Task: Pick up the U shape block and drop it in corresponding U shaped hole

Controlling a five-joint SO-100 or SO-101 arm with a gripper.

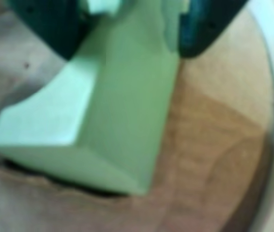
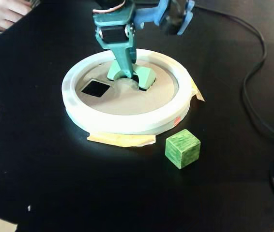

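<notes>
The U shape block (image 1: 122,125), pale mint green with its curved notch facing left in the wrist view, is held between my dark jaws. My gripper (image 1: 129,55) is shut on it. Its lower end rests tilted on the tan disc (image 1: 214,159), over a dark slit of the U shaped hole (image 1: 54,181). In the fixed view my gripper (image 2: 126,72) stands over the middle of the disc (image 2: 127,121) with the block (image 2: 146,77) sticking out on both sides of the fingers. The block covers most of the hole (image 2: 136,78).
A square cutout (image 2: 95,88) lies in the disc left of the block. A darker green cube (image 2: 182,148) sits on the black table in front of the disc. Tape strips (image 2: 121,140) hold the rim. Cables (image 2: 253,96) run at the right. A hand (image 2: 1,12) rests far left.
</notes>
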